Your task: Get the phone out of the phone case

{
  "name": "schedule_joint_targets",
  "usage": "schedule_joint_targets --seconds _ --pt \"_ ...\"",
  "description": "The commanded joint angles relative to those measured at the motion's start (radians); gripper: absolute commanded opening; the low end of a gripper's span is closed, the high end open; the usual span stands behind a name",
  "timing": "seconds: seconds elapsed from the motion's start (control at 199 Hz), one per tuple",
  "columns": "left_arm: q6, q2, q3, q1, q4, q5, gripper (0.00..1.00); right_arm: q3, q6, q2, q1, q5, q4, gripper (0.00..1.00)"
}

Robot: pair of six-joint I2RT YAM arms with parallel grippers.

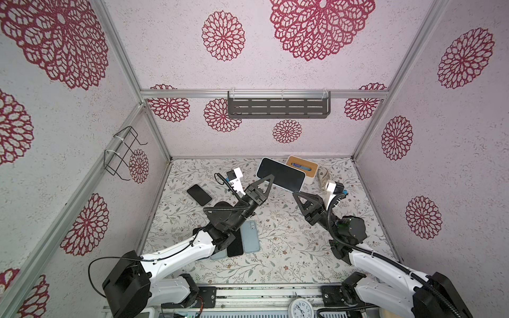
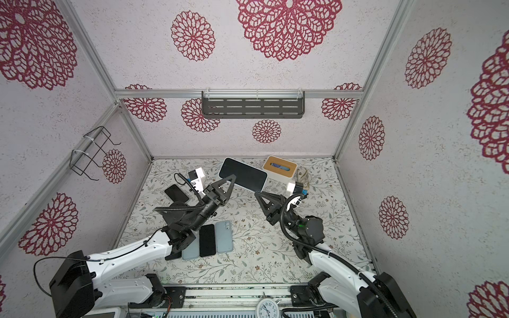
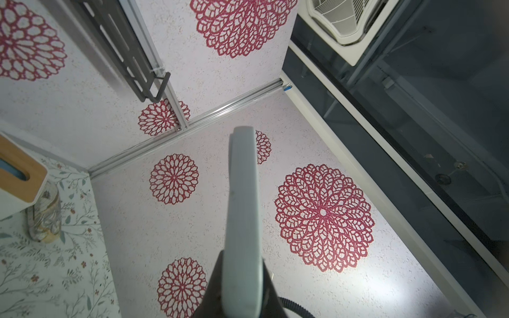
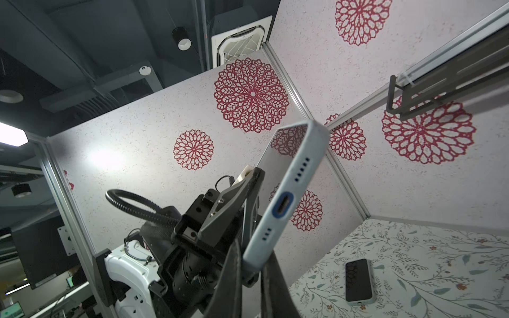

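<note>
Two grippers hold one raised object: the phone [image 1: 280,174], dark screen facing up, which sits in the pale blue phone case [image 4: 286,190]. The assembly is tilted and hangs well above the table [image 1: 289,253], toward the rear of the cell and in front of the wooden-lidded tissue box [image 1: 301,168].

The left gripper [image 1: 271,179] is clamped on the long edge of the phone case nearer the robot. In the left wrist view, the case edge runs out from between its fingers [image 3: 214,289]. The right gripper [image 1: 295,193] is clamped on the corner at the charging-port end. In the right wrist view, that corner sits between its fingers [image 4: 228,280].

The phone appears fully seated in the case, but the seam is too small to confirm this in either top view.

A second dark phone [image 1: 199,194] lies flat on the table to the left. A black handset [image 2: 207,240] lies between two pale blue cases [image 2: 223,236] under the left arm.
</note>
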Motion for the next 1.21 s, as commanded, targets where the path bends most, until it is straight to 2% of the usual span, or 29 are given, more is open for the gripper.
schedule_joint_targets --seconds 0.0,0.111,0.231,0.387,0.482,0.623,0.703,0.929,1.2 --pt "-0.088 -0.033 0.096 0.007 -0.156 0.019 0.0 -0.018 -0.331 -0.061 0.009 -0.134 -0.119 0.0" --pt "-0.095 -0.043 0.139 0.001 -0.234 0.062 0.0 -0.02 -0.474 -0.111 -0.001 -0.165 -0.165 0.0" --pt "-0.076 -0.062 0.165 -0.001 -0.31 0.087 0.0 0.008 -0.541 -0.156 -0.041 -0.164 -0.222 0.0" --pt "-0.061 -0.062 0.168 -0.001 -0.33 0.137 0.0 0.062 -0.528 -0.161 -0.097 -0.204 -0.251 0.0" --pt "-0.043 -0.086 0.141 0.024 -0.311 0.14 0.0 0.037 -0.486 -0.174 -0.101 -0.223 -0.217 0.0" --pt "-0.011 -0.136 0.083 0.071 -0.262 0.12 0.0 -0.098 -0.309 -0.194 -0.1 -0.19 -0.006 0.45" --pt "0.005 -0.124 0.059 0.071 -0.17 0.13 0.0 -0.141 -0.202 -0.172 -0.096 -0.168 0.106 0.59" --pt "0.006 -0.072 0.048 0.067 -0.056 0.149 0.0 -0.114 -0.017 -0.064 -0.077 -0.134 0.294 0.72" --pt "0.01 -0.055 0.037 0.047 -0.031 0.139 0.0 -0.055 0.062 0.038 -0.071 -0.12 0.357 0.73"
